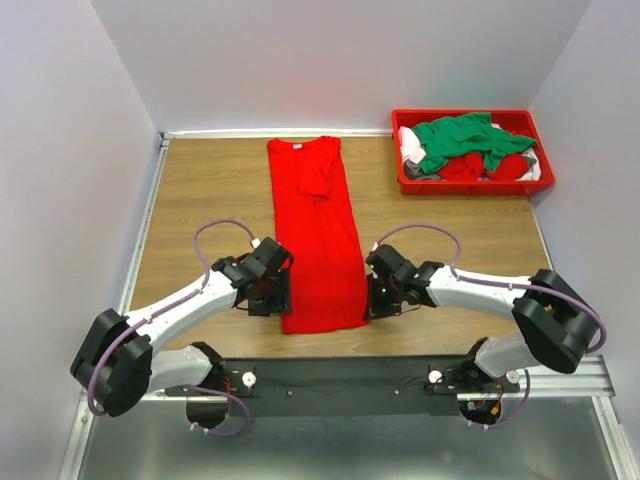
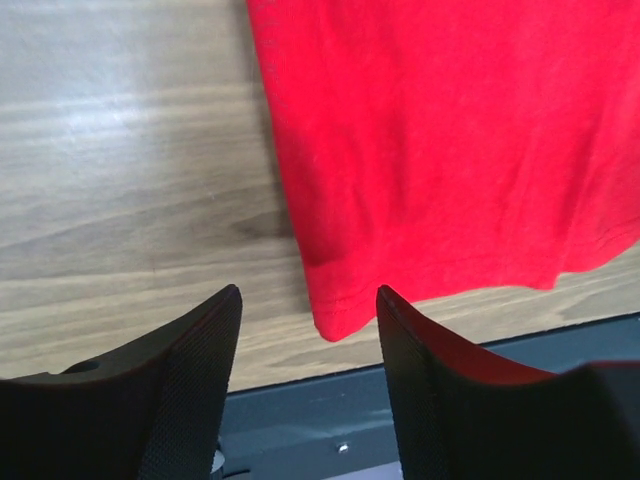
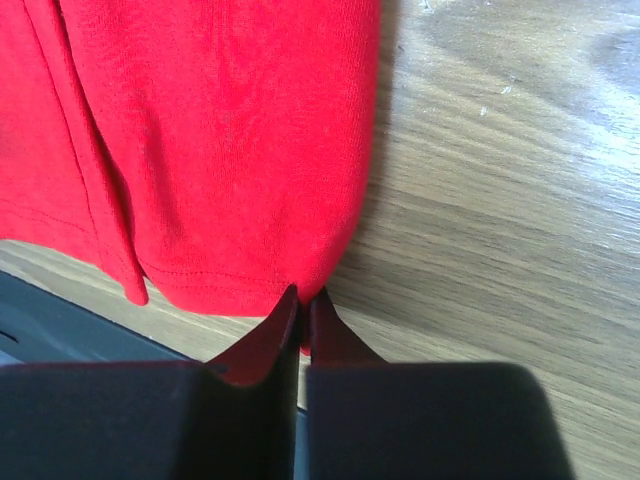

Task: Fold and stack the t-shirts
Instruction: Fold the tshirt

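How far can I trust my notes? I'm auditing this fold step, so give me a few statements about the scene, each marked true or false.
1. The red t-shirt lies on the table as a long narrow strip. True.
2. The left tool is shut on the hem. False: it is open, straddling the shirt's near left corner.
3. The right tool is shut on the shirt's near right corner. True.
4. The red bin is empty. False: it holds a green t-shirt along with red and white cloth.
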### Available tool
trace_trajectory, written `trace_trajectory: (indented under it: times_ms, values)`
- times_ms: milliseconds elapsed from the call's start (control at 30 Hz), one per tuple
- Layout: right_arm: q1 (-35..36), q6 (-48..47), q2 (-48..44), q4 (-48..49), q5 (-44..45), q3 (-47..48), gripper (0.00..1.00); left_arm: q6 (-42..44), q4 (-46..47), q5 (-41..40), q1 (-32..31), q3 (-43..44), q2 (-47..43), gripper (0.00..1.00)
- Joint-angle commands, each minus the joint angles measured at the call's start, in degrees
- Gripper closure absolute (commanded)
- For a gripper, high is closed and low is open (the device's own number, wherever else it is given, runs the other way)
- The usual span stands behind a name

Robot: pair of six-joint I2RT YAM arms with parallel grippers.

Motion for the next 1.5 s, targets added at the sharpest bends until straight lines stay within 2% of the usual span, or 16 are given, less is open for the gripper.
trace_trajectory:
  times_ms: [0, 33, 300, 867, 1100, 1467]
  values:
    - [-0.09, -1.45, 0.6, -1.77, 0.83, -2.2, 0.93, -1.74, -1.74, 2.39, -0.9, -0.62, 1.31, 0.38]
    - [-0.09, -1.54, 0.43, -1.77, 1.01, -2.2, 0.94, -1.83, -2.35, 2.04, -0.98, -0.45, 1.57, 0.41]
    - [-0.09, -2.5, -1.16, -2.47, 0.75, -2.29, 0.97, -2.09, -3.15, 1.34, -1.69, 0.43, 5.79, 0.48]
    - [-0.09, -4.44, -3.09, -2.29, -0.05, -3.61, 0.97, -5.43, -3.76, 2.56, -2.92, 3.52, 7.72, 0.52]
    - [0.0, -4.79, -3.8, -2.29, -0.22, -3.26, 0.97, -5.34, -2.62, 3.36, -3.97, 1.76, 10.8, 0.58]
    - [-0.09, -4.88, -4.67, -2.29, -0.05, -3.08, 0.97, -4.9, -0.77, 3.62, -6.7, 1.14, 18.1, 0.58]
